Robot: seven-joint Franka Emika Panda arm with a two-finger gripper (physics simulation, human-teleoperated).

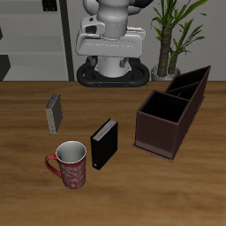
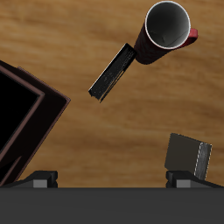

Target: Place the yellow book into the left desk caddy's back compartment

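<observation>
Wooden table [image 1: 26, 190] under my pincer, 4 things on it, yellow book [image 1: 54, 112] standing upright, black book [image 1: 103, 143] upright beside the red mug [image 1: 69, 165], dark desk caddy [image 1: 173, 109] well apart from the yellow book.

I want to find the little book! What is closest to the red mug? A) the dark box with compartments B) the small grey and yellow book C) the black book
C: the black book stands right beside the red mug, while the yellow book stands farther back and the desk caddy sits beyond the black book.
</observation>
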